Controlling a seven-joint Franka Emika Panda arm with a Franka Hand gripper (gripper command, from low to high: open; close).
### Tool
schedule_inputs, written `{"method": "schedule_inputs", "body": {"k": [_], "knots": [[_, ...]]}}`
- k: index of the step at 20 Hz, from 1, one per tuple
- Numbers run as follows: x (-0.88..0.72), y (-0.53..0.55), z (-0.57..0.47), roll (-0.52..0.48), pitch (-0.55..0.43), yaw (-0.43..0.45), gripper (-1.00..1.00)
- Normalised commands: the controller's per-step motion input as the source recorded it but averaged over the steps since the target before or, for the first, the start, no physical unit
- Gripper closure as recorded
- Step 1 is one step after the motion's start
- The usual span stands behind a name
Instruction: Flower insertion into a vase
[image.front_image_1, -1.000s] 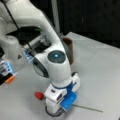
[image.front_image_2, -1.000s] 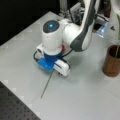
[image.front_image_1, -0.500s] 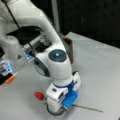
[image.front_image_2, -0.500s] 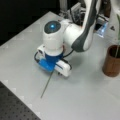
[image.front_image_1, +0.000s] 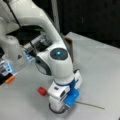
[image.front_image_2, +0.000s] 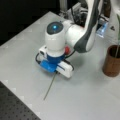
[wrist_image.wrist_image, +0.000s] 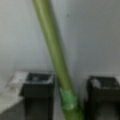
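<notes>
A flower lies flat on the grey table, with a red head and a thin green stem. Both front views show my gripper down at the table over the stem near the head, while the free stem runs out from under it. In the wrist view the stem passes between the two black fingers, with a gap on each side, so the gripper is open around it. The brown vase stands upright at a front view's right, holding another green stem. The arm mostly hides the vase.
Blue-lit equipment and an orange piece sit at a front view's left beside the arm's base. A dark perforated board borders the table at a front view's bottom left. Cables and hardware crowd the back.
</notes>
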Motion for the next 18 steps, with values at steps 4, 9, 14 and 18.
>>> {"method": "schedule_inputs", "body": {"k": [4, 9, 14, 18], "knots": [[0.14, -0.09, -0.42, 0.032, 0.03, -0.058, 1.0], [0.14, -0.08, -0.42, 0.032, 0.031, -0.057, 1.0], [0.14, -0.08, -0.42, 0.032, 0.031, -0.057, 1.0], [0.14, -0.08, -0.42, 0.032, 0.031, -0.057, 1.0]]}}
